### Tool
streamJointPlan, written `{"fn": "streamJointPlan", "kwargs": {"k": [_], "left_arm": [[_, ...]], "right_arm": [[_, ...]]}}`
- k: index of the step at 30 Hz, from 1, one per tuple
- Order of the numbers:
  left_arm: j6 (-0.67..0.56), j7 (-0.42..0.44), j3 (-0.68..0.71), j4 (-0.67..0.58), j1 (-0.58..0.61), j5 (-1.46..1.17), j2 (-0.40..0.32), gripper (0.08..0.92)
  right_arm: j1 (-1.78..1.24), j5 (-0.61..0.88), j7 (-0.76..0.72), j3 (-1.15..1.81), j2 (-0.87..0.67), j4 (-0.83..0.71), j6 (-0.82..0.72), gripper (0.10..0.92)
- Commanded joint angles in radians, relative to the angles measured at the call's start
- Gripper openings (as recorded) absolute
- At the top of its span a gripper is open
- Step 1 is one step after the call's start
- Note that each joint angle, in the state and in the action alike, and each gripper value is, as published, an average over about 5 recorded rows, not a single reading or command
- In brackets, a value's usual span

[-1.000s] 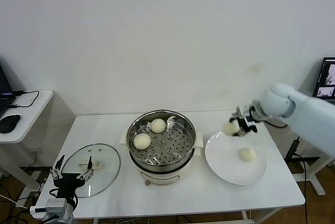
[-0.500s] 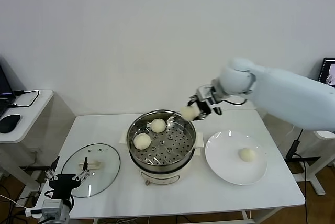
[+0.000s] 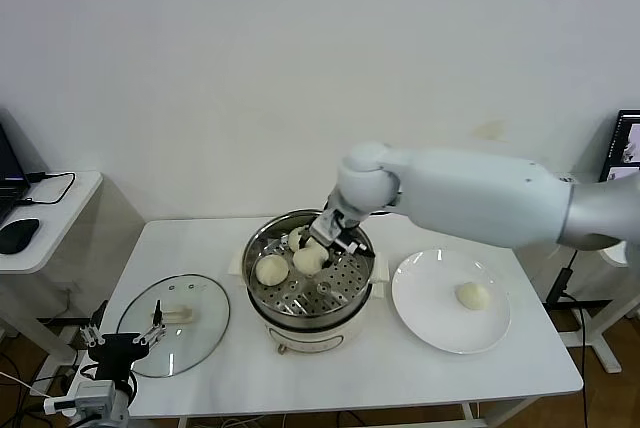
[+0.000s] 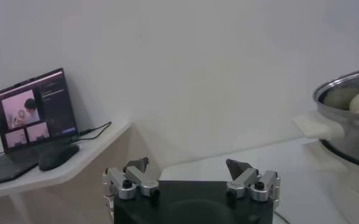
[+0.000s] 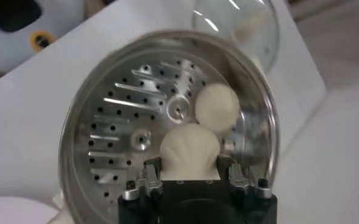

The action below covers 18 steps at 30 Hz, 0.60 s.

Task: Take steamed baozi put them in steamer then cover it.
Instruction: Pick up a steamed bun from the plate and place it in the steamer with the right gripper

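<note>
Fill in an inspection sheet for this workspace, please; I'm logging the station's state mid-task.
Surface: white table, bare at the front.
Job's things: steamer at centre holds two loose baozi; a third baozi is gripped over the tray; a fourth baozi lies on the white plate. Cover lies flat on the table to the robot's left of the steamer.
Clutter: nothing seen.
Grippers: right gripper shut on the third baozi above the steamer; left gripper open, parked above table height off the table's left front corner.
Cables: black cable on the side desk.
Surroundings: side desk with laptop and mouse; a monitor at far right.
</note>
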Motion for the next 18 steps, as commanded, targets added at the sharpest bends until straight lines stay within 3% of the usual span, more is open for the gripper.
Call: {"fn": "streamJointPlan", "kwargs": {"k": [1, 12, 18], "left_arm": [[-0.001, -0.001, -0.004, 0.001, 0.001, -0.001, -0.003, 0.823], [-0.004, -0.002, -0.002, 0.007, -0.001, -0.002, -0.008, 0.823], [-0.004, -0.002, 0.001, 0.009, -0.002, -0.001, -0.01, 0.823]], "right_arm": [[-0.018, -0.097, -0.008, -0.045, 0.072, 0.006, 0.14, 0.568], [-0.02, -0.118, -0.017, -0.055, 0.057, 0.051, 0.171, 0.57], [-0.001, -0.107, -0.029, -0.04, 0.027, 0.054, 0.172, 0.67]]}}
